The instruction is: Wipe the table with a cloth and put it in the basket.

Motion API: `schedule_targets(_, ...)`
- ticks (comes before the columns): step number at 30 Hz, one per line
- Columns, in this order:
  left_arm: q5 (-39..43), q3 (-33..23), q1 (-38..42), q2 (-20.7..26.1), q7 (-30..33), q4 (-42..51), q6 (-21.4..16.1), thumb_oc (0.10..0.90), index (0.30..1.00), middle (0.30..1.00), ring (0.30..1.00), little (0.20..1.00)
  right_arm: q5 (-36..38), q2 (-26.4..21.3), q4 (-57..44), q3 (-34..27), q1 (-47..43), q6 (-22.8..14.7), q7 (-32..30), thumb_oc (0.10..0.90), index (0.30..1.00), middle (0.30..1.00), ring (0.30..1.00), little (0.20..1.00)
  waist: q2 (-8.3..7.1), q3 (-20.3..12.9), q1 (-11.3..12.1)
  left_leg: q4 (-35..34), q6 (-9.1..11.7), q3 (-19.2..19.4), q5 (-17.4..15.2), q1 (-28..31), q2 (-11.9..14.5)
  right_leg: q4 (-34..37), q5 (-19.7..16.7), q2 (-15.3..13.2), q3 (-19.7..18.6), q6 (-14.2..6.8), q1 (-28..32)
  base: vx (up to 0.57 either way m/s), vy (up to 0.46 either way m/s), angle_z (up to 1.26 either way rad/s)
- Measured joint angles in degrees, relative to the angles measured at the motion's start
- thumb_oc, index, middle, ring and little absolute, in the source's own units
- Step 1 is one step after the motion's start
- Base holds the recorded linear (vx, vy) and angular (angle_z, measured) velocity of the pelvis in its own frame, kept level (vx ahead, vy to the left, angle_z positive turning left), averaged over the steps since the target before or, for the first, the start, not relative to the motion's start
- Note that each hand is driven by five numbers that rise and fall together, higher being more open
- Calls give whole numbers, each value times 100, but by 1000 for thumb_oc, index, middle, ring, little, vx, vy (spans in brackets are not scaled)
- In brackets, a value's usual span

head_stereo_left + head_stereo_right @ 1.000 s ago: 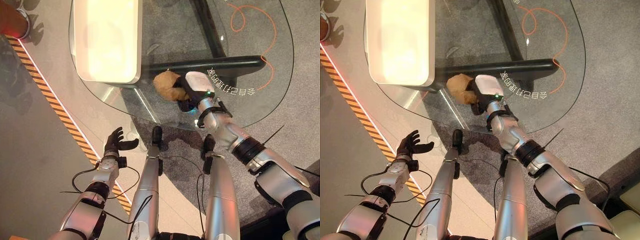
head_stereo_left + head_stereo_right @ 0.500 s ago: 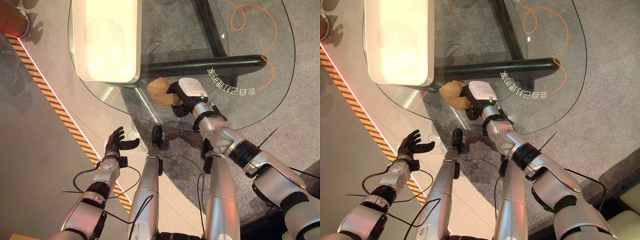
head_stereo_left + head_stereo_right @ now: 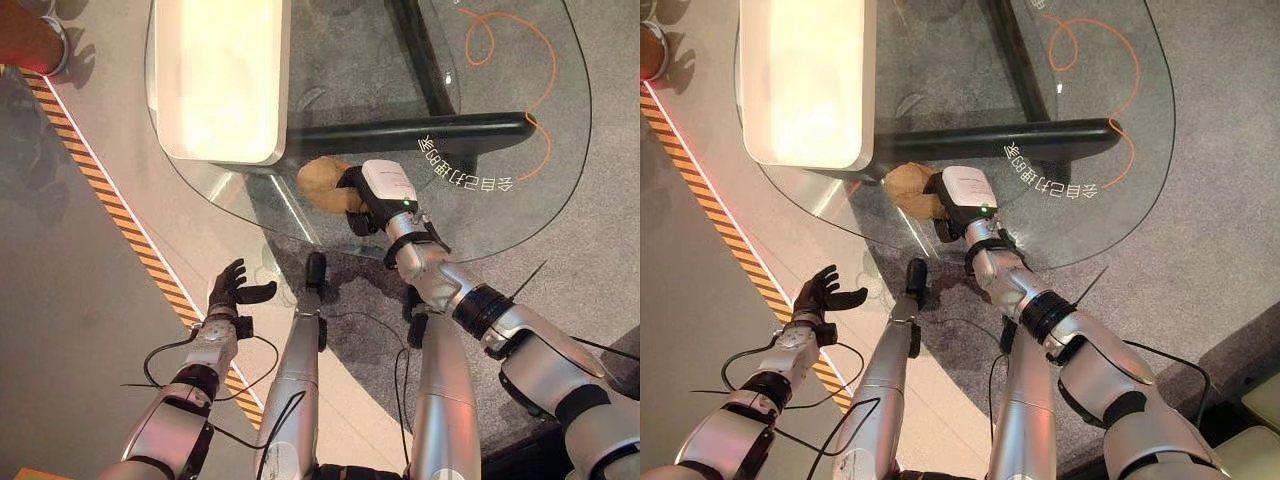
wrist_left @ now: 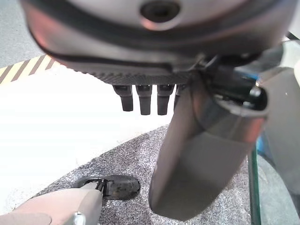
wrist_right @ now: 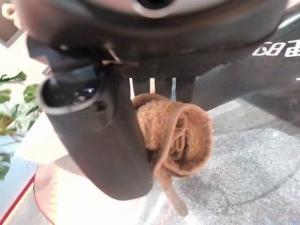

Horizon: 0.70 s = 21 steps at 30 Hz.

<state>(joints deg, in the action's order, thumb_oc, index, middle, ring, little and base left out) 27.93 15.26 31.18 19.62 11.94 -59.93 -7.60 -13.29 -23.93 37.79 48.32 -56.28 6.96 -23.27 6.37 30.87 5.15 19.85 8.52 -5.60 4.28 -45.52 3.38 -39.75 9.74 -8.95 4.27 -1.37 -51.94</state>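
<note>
I see the right robot hand (image 3: 372, 195) clenched round the brown cloth (image 3: 322, 183) on the glass desk (image 3: 500, 215). The left robot hand (image 3: 232, 287) hangs released over the floor.

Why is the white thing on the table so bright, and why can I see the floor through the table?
Left eye view: light glares off the white tray, washing out its inside; the glass table is see-through, with pale streaks near the edge. Right wrist view: the right hand is blurry, the brown cloth sharper.
</note>
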Motion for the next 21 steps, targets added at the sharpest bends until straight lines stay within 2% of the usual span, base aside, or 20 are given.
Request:
schedule_targets(6,1,10,-21,54,-1,38,0,800,900,900,900,900,448,-129,17,-59,-77,-157,-433,100,300,300,300,200,0,0,74,30,-7,-43,8,-165,-1,6,-8,5,39,-1,-122,-2,-9,1)
schedule_targets(16,5,11,-29,147,-14,166,-1,800,900,900,900,900,492,-205,239,-216,-251,-270,-714,100,300,300,300,200,5,8,116,42,12,-47,27,-206,-26,31,-56,-17,39,-13,-140,0,0,0)
schedule_targets(21,42,30,-28,187,-26,221,1,800,900,900,900,900,504,-454,438,-501,-450,-368,-1057,100,300,300,300,200,6,9,102,99,-28,-51,38,-363,-43,128,-118,-23,43,-73,-213,0,0,0)
